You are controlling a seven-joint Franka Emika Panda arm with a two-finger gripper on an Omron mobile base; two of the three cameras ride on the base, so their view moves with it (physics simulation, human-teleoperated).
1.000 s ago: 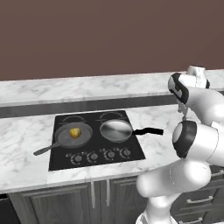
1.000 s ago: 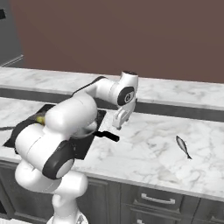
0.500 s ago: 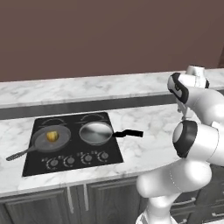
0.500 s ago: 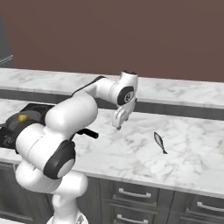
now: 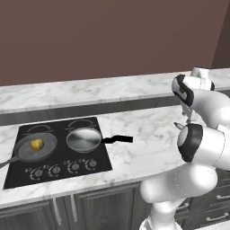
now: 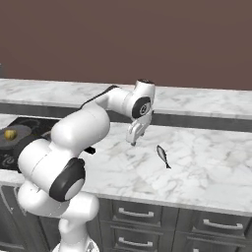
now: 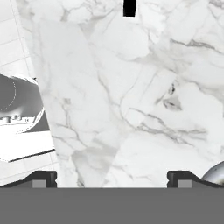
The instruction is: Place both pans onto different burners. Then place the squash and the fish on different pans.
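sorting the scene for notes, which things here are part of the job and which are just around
Job:
- dark grey skillet
- small yellow squash in it
- shiny silver pan
- black glass cooktop
- small grey fish
- open gripper

Around:
- white marble counter
- cooktop knobs
- dark cabinet drawers

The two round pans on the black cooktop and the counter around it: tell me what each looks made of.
The shiny silver pan with a bent black handle looks like polished steel: bright and reflective inside. The dark grey skillet holding the yellow squash looks matte, perhaps cast iron or coated metal. The white grey-veined counter looks like polished marble, though it could be an imitation.
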